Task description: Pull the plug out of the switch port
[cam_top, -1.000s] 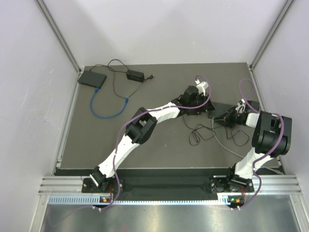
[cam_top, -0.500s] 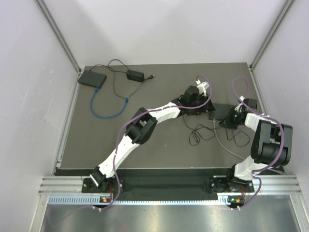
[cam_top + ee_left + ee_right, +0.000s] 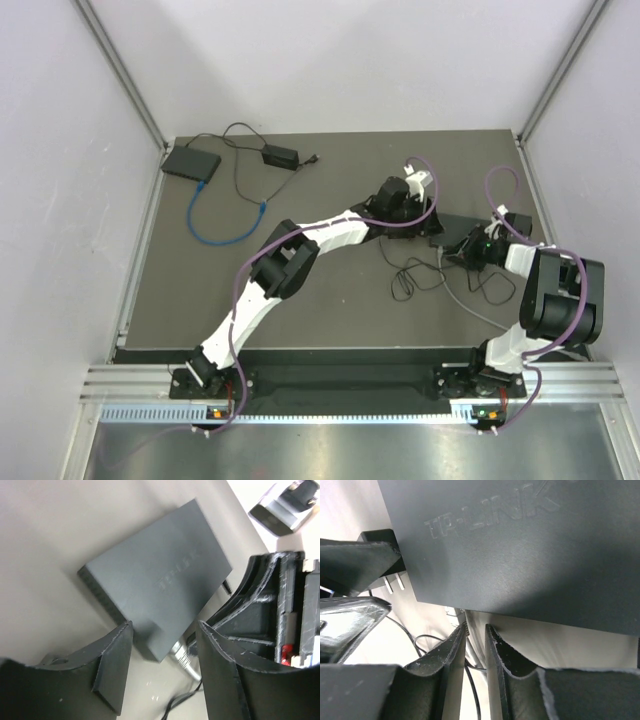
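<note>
Where the plug leaves the lower edge of the switch, the right tool sits just below it, jaws nearly together, grip unclear. The left tool, jaws apart, straddles the switch corner.

Close view of a dark switch (raised TP-LINK letters on its top) filling the upper half. Below its near edge, the right gripper shows two black fingers a narrow gap apart. A thin black cable loops at left.

Bright, even overhead light, faint shadows, wrist views dimmer — foreground soft, perhaps defocused
</note>
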`<state>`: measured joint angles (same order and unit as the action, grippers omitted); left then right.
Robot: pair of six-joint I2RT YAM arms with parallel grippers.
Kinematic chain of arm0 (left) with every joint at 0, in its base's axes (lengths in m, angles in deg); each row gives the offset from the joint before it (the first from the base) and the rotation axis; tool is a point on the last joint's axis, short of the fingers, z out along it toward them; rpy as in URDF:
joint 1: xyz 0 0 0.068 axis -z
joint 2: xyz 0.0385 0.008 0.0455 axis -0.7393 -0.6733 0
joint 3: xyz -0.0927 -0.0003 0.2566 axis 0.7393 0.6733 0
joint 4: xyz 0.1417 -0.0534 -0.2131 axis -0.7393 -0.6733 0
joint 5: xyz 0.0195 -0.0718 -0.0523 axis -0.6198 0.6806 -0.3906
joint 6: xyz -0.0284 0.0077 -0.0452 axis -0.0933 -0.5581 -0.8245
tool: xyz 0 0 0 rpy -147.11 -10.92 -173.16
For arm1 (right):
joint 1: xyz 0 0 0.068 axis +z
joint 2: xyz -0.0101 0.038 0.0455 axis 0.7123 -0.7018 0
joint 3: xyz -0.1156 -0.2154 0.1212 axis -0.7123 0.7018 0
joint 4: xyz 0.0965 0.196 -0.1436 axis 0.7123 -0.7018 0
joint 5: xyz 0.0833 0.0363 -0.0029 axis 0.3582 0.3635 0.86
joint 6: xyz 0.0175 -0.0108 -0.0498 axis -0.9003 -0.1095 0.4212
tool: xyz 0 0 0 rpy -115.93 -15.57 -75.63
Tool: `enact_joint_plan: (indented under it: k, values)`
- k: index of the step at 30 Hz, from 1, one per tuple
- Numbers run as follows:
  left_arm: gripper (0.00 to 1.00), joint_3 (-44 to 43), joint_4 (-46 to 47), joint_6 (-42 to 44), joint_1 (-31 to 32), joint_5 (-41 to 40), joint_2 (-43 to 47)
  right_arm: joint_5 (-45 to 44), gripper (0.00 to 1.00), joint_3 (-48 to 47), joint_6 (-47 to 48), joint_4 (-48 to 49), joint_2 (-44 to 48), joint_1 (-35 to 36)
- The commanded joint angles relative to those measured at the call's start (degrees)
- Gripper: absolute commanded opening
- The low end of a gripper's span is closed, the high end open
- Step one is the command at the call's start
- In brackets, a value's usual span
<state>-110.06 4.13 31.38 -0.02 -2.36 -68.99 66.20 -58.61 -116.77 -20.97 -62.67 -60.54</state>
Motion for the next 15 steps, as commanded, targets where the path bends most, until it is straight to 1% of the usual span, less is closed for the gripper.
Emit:
enact_joint_plan:
  k: [1, 3, 6, 7, 11, 15]
  values:
    - [0.59, 1.10, -5.21, 3.18, -0.72, -1.12, 3.77, 2.27, 0.23, 0.83, -2.25, 4.26, 1.40, -0.88]
    - [0.59, 0.48, -7.49, 2.83, -1.08, -1.29, 3.85, 3.06, 0.23, 0.39, -1.98, 4.08, 0.79, -1.76]
    - [0.62, -1.09, -8.29, 2.48, -1.87, 0.11, 2.46, 3.06, 0.24, -0.40, -1.11, 3.55, -0.09, -4.04]
    - [0.62, -1.80, -10.90, 2.57, -1.96, 1.07, 1.84, 2.80, 0.24, -0.84, -1.02, 3.38, -0.35, -4.48]
    - [0.62, -5.31, -11.37, 1.08, -1.96, 3.27, -1.06, 1.66, 0.27, -2.51, 0.12, 1.53, -1.06, -5.71]
    - [0.61, -6.03, -10.32, -1.21, -1.78, 3.98, -3.35, 3.23, 0.28, -6.81, 2.14, 0.13, -3.43, -5.72]
